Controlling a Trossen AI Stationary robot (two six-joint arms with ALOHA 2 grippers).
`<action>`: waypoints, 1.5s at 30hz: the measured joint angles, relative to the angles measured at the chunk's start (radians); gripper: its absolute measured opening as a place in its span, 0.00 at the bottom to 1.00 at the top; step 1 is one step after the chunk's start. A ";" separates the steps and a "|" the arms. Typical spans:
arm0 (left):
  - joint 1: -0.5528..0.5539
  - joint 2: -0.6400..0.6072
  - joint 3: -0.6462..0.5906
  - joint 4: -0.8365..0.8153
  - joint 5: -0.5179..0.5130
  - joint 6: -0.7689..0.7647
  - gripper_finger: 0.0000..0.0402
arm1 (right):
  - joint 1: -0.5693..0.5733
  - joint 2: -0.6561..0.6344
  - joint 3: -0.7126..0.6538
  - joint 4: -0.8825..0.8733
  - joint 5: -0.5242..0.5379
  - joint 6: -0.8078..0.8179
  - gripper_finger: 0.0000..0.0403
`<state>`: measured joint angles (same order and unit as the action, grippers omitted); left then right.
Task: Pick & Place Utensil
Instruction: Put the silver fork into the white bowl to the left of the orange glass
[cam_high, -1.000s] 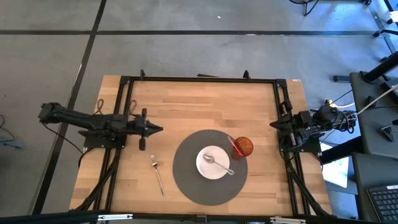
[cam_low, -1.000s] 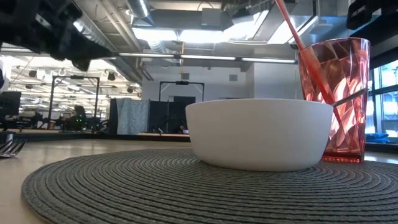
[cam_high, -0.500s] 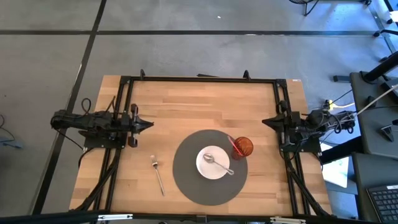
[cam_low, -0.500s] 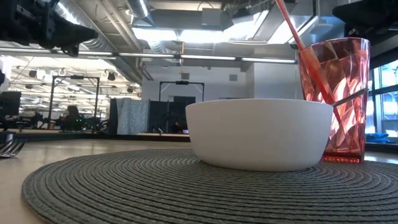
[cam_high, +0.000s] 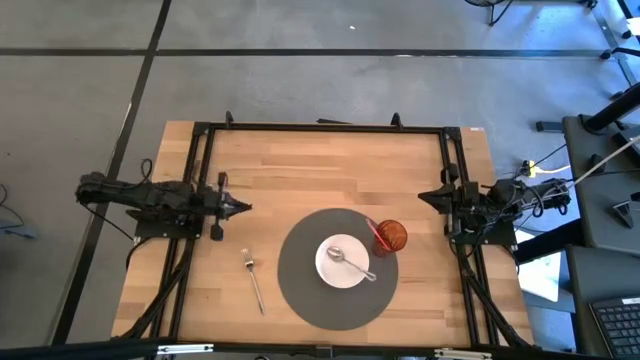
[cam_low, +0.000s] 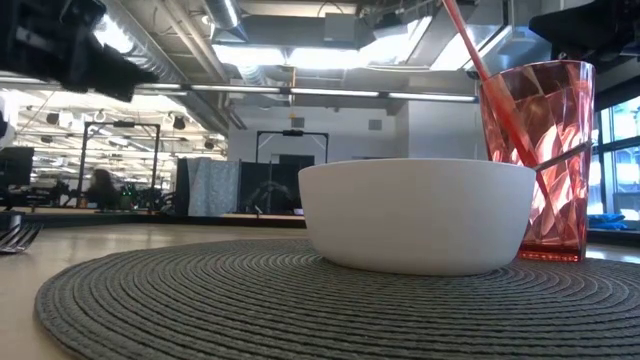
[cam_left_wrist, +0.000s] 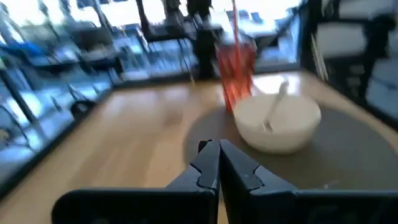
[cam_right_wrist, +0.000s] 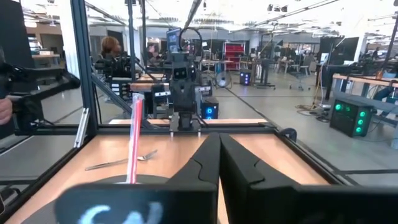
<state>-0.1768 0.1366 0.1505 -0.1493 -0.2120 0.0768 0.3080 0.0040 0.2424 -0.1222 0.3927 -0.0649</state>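
Observation:
A metal fork (cam_high: 254, 281) lies flat on the wooden table, left of a round grey placemat (cam_high: 300, 290). On the mat stands a white bowl (cam_high: 352, 276); a spoon (cam_high: 350, 262) lies in it, its handle leaning out over the rim. A red cup (cam_high: 392, 236) with a red straw stands on the mat's right edge. My left gripper (cam_high: 246, 208) is shut, hovering at the table's left, far of the fork. My right gripper (cam_high: 421, 197) is shut at the table's right side. The left wrist view shows bowl (cam_left_wrist: 277, 121) and cup (cam_left_wrist: 236, 74) ahead; the right wrist view shows the fork (cam_right_wrist: 121, 162).
A black frame (cam_high: 320, 127) runs along the far edge and both sides of the table. Bare wood lies between the fork and the left arm, and along the far half. The low view shows the bowl (cam_low: 418, 215), cup (cam_low: 535, 160) and the fork's tines (cam_low: 15, 236).
My left gripper has drawn back toward the table's left edge, then come forward a little toward the mat, staying shut. My right gripper has shifted slightly toward the table's middle. Fork, bowl, spoon and cup have kept still.

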 joint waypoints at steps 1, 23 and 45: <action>-0.001 0.043 0.000 0.001 0.024 -0.003 0.00 | 0.000 0.000 0.000 0.000 0.000 -0.006 0.01; -0.352 1.129 0.757 -0.557 -0.079 -0.150 0.06 | 0.000 0.000 0.000 0.035 -0.001 -0.079 0.02; -0.463 1.485 0.771 -0.524 0.162 -0.135 0.45 | 0.000 0.000 0.000 0.032 -0.001 -0.102 0.02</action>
<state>-0.6396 1.6220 0.9215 -0.6730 -0.0501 -0.0583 0.3080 0.0043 0.2428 -0.0906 0.3916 -0.1668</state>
